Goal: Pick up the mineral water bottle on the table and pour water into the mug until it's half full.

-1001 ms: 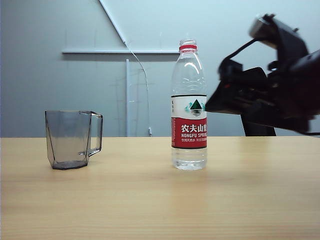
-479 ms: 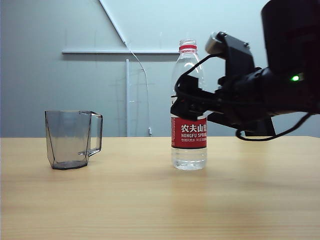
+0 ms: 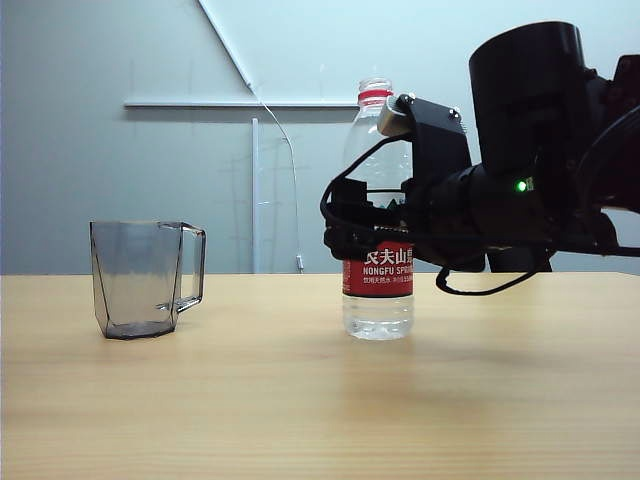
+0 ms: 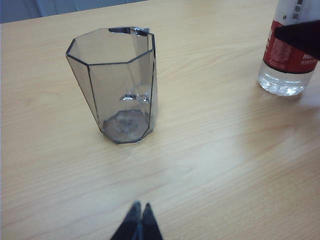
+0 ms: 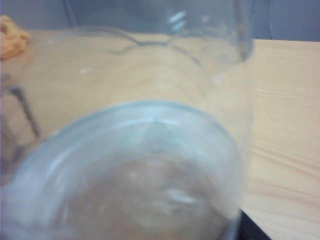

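Right tool spread around the bottle (left tool closed, near mug).

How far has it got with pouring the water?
Nothing is poured: the smoky grey faceted mug is empty. In hand: the open right gripper is at the tall clear plastic bottle, which stands on the wood-grain table. The left gripper is shut, near the mug. Gripping, lifting and pouring remain.

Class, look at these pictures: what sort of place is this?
Probably a lab or office test room: a bare wood-grain table, a plain grey wall with cable trunking, and a mug, a bottle and a crumpled orange-yellow item.
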Controlling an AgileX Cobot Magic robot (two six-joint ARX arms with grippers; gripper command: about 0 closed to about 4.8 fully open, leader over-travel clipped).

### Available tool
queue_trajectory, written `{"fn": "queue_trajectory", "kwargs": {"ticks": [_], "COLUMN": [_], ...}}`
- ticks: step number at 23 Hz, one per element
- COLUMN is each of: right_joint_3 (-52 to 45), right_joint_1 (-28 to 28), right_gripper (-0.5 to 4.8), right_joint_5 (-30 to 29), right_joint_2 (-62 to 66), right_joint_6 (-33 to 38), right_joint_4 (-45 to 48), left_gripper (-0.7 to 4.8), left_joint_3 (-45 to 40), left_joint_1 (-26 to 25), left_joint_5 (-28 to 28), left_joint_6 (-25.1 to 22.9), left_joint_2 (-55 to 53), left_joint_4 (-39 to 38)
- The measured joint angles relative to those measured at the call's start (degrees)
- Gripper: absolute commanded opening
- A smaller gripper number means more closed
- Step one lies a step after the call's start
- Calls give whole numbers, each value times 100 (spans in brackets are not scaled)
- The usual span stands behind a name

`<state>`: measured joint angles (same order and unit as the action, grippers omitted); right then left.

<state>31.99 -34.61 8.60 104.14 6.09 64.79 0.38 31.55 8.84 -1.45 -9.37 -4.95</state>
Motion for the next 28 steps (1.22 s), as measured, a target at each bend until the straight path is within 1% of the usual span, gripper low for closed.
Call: {"fn": "queue_trajectory", "kwargs": {"ticks": [2, 7, 8, 9, 10, 11, 12, 14, 16, 17, 21, 22, 28], "right_joint_3": [0, 2, 9, 17, 24, 24, 24, 26, 26, 26, 26, 26, 24], "right_joint_1": [2, 11, 11, 11, 11, 11, 11, 9, 11, 9, 9, 9, 9], "right_gripper": [479, 476, 444, 433, 411, 374, 352, 350, 309, 300, 294, 262, 260], "right_joint_5": [192, 232, 234, 234, 234, 234, 232, 219, 221, 214, 216, 219, 212], "right_joint_2": [46, 48, 48, 48, 48, 48, 48, 46, 48, 48, 48, 48, 48], "right_joint_6": [0, 0, 0, 0, 0, 2, 2, -7, -11, -15, -15, -15, -146], "right_joint_4": [-9, -2, -2, 0, 7, 26, 33, 44, 48, 46, 48, 48, 83], "left_gripper": [-2, -2, -2, -2, -2, -2, -2, -2, -2, -2, -2, -2, -2], "left_joint_3": [0, 0, 0, 0, 0, 0, 0, 0, 0, 0, 0, 0, 0], "left_joint_1": [0, 0, 0, 0, 0, 0, 0, 0, 0, 0, 0, 0, 0], "left_joint_5": [0, 0, 0, 0, 0, 0, 0, 2, 2, 0, 2, 0, 0], "left_joint_6": [0, 0, 0, 0, 0, 0, 0, 0, 0, 0, 0, 0, 0], "left_joint_2": [0, 2, 9, 22, 33, 44, 59, 81, 96, 96, 197, 243, 459], "left_joint_4": [0, 0, 0, 0, 0, 0, 0, 2, 2, 0, 2, 0, 2]}}
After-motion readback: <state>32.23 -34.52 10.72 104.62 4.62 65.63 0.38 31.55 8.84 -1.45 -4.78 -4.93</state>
